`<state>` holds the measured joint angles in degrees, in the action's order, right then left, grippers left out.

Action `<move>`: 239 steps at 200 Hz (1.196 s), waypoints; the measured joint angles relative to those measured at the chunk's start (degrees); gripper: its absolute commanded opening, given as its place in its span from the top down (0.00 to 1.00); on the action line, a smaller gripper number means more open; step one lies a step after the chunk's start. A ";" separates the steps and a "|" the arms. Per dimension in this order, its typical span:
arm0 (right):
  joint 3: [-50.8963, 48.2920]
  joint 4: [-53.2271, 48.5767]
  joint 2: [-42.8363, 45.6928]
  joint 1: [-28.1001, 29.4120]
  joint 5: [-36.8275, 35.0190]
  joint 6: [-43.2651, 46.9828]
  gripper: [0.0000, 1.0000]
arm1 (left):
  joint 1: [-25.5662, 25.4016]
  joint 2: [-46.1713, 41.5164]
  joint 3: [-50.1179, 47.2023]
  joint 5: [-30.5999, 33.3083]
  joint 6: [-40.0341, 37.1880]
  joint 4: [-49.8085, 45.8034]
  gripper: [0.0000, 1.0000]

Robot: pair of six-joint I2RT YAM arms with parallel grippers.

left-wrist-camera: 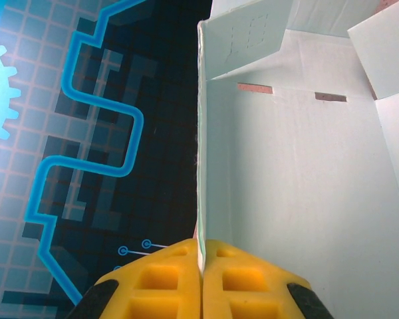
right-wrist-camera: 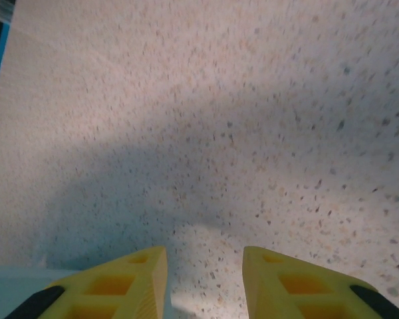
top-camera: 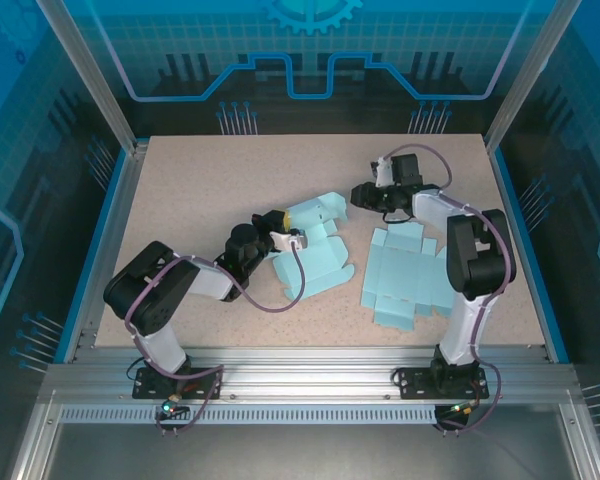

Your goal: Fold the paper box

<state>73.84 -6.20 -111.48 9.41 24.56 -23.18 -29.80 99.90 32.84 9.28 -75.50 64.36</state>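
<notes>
A: Where is the paper box, seen from overhead?

B: The half-folded paper box (top-camera: 315, 245) lies mid-desk, right at the left jaws, with the left arm (top-camera: 170, 288) stretched out to it. Some of its panels stand up and others lie flat on the desk (top-camera: 200, 180). A second sheet, a flat box blank (top-camera: 405, 275), lies unfolded just beside it, on the side of the right arm (top-camera: 477, 258).

A: Can you tell from up there whether the left jaws have hold of it?

B: Not really. They meet the paper, but the grip is too small to read. The left wrist camera settles it. The yellow fingers (left-wrist-camera: 159, 289) are pressed together on the thin edge of an upright panel (left-wrist-camera: 206, 133), which rises straight out from between them. To the right of the jaws the box's white inside spreads away, with two slots (left-wrist-camera: 255, 88) near the far fold. To their left is the blue patterned backdrop (left-wrist-camera: 86, 133).

A: And the right jaws?

B: Overhead they sit beyond the blank's far edge, near the box's raised flap, touching neither as far as I can see. The right wrist camera shows two yellow fingers (right-wrist-camera: 130, 282) parted by a moderate gap. Nothing is between them, and the speckled desk lies ahead. A pale blue paper corner (right-wrist-camera: 13, 286) shows at the lower left of that view. I cannot tell which sheet it belongs to.
</notes>
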 measured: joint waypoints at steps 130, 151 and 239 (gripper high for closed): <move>-6.54 5.77 -0.13 2.93 9.75 5.99 0.60 | -0.04 1.46 2.49 1.38 -4.61 -3.93 1.00; -7.13 7.21 -0.13 2.93 11.82 6.58 0.60 | -0.04 1.49 2.49 1.60 -4.59 -3.91 1.00; -7.30 13.09 -3.10 2.97 17.75 7.67 0.60 | 0.94 5.11 3.65 1.49 -4.15 -2.71 1.00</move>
<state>66.54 6.90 -114.59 12.38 42.30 -15.51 -28.86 105.01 36.49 10.76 -79.66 61.65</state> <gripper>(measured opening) 0.394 0.069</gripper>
